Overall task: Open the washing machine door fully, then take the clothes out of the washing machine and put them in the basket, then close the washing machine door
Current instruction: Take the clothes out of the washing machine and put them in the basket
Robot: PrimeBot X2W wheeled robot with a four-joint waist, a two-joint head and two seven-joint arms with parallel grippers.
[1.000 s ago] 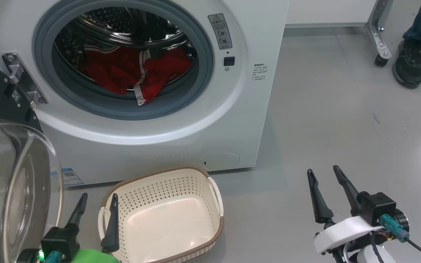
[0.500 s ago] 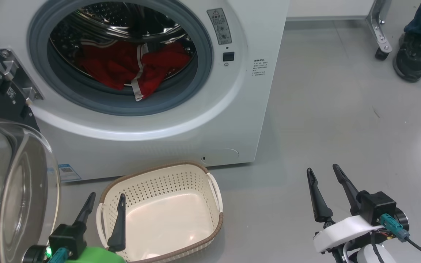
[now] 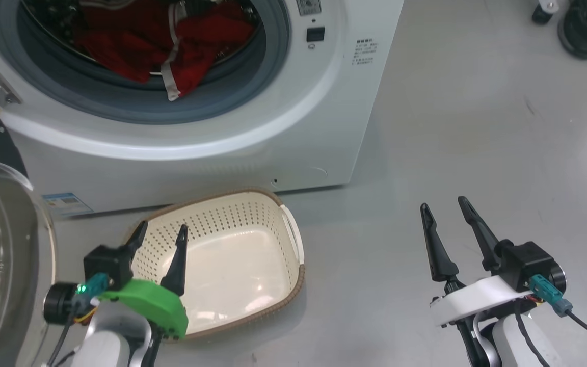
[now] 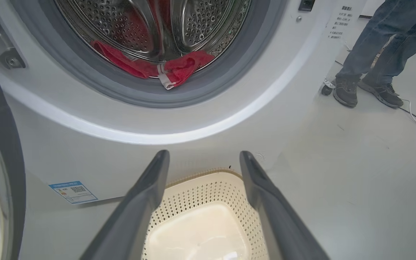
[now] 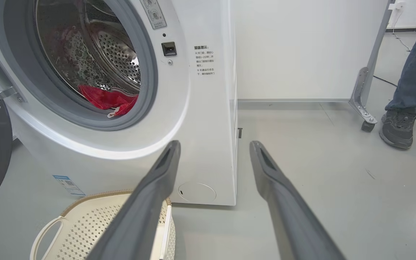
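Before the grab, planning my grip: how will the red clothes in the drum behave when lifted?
The clothes lie crumpled and draped, so probably floppy and light. A white-trimmed strip hangs over the gasket, so it may trail or snag.

Washing machine (image 3: 196,168): smooth glossy white casing. Drum (image 4: 200,25): shiny perforated steel. Gasket (image 3: 120,109): matt grey rubber. Clothes (image 3: 196,35): red cloth. Basket (image 3: 232,214): cream perforated plastic, brown woven-look rim. Door (image 3: 3,265): clear glossy glass.

You have bright, even overhead light: soft shadows on the floor (image 3: 477,127) beside the basket (image 3: 222,219), glare on the steel drum (image 4: 200,25), wrist views bowed at the edges.
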